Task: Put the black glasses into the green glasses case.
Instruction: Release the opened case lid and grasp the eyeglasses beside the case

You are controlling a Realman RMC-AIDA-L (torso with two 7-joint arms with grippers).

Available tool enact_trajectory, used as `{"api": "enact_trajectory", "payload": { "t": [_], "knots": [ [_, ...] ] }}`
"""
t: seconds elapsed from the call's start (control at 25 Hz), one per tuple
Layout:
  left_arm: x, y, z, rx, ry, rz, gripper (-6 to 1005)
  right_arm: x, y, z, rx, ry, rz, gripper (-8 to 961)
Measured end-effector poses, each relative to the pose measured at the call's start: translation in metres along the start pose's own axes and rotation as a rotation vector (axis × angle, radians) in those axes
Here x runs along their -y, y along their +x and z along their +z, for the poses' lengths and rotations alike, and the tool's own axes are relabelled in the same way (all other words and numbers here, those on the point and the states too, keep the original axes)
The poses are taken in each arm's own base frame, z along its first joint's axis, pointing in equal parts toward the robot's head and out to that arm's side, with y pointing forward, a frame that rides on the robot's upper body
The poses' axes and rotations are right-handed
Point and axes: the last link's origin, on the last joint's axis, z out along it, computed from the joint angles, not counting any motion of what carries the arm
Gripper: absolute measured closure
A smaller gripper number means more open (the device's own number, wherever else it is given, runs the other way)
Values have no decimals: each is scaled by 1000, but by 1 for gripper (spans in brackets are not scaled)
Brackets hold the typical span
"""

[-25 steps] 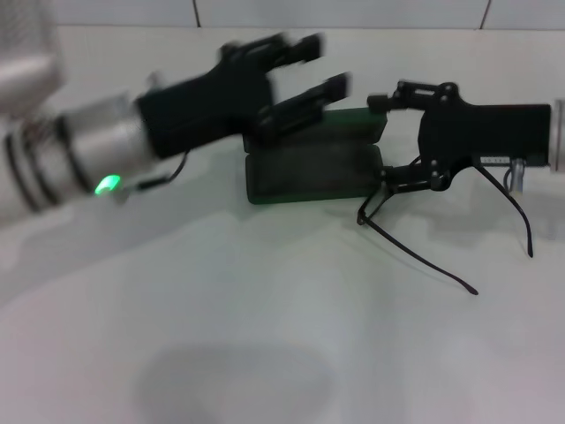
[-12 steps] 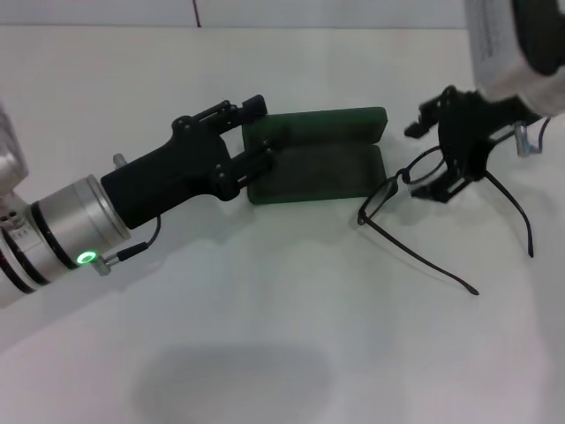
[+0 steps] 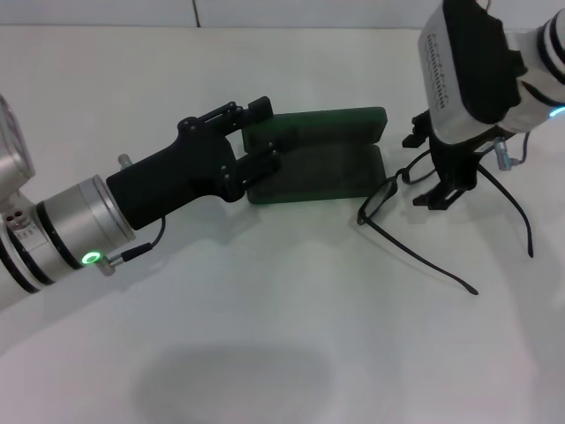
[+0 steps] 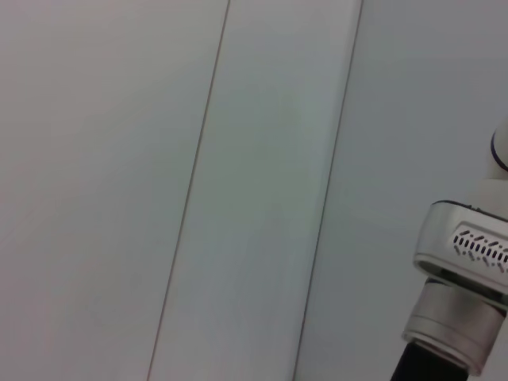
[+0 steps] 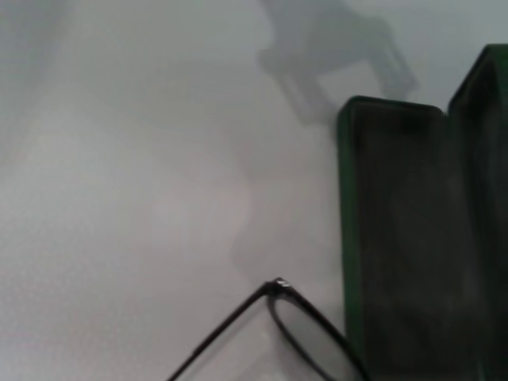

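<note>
The green glasses case point(image 3: 327, 172) lies open on the white table, lid point(image 3: 340, 124) folded back to the far side. My left gripper point(image 3: 259, 137) is at the case's left end, fingers part open and well above it. The black glasses point(image 3: 381, 196) rest unfolded on the table just right of the case, temple arms pointing toward me. My right gripper point(image 3: 424, 172) points down over the lenses, open, with a finger on either side of the front frame. The right wrist view shows a lens of the glasses point(image 5: 309, 341) beside the case's dark interior point(image 5: 397, 238).
The white table point(image 3: 265, 336) stretches bare in front of the case and glasses. A tiled wall runs along the table's far edge point(image 3: 194, 25). The left wrist view shows only pale surfaces and a silver arm segment point(image 4: 464, 262).
My left gripper dropped a little toward the case's left end and stayed above it. My right arm swung round to point down over the glasses. The glasses and case have not moved.
</note>
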Motion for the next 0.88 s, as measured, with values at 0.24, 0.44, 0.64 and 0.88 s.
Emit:
{"api": "enact_trajectory", "payload": {
  "t": [0.24,0.44,0.64,0.88],
  "knots": [
    [1,2,3,-7,-5,4,421,-3,-3,17,-36,35,-57,160],
    [1,4,8,-8,-16,7,420,-3,-6,26,-61,60,-106,275],
    [1,4,8,-8,-16,5,419,0,-12,30,-61,77,-131,363],
    [1,4,9,-8,-15,5,419,-5,-21,38,-59,51,-167,407]
  ]
}}
